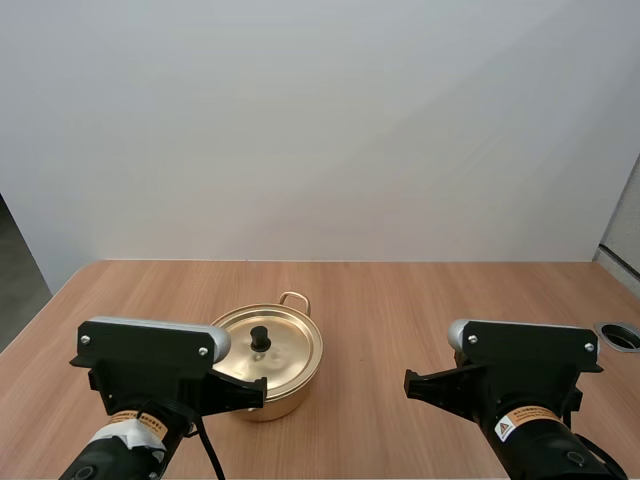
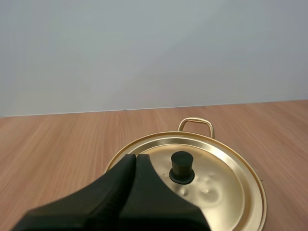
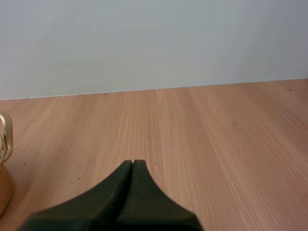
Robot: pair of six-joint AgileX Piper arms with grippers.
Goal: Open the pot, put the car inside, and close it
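Observation:
A gold pot (image 1: 268, 355) stands on the wooden table, its lid (image 1: 275, 352) on and topped by a black knob (image 1: 260, 339). One loop handle (image 1: 295, 299) points to the far side. In the left wrist view my left gripper (image 2: 134, 159) is shut, its fingers lying together as one wedge just short of the knob (image 2: 182, 167) above the lid (image 2: 216, 187). My right gripper (image 3: 133, 163) is shut too, over bare table to the right of the pot (image 3: 4, 163).
The wooden table (image 1: 420, 300) stretches wide around the pot. A round grey hole (image 1: 621, 335) sits at its right edge. A white wall stands behind the table's far edge.

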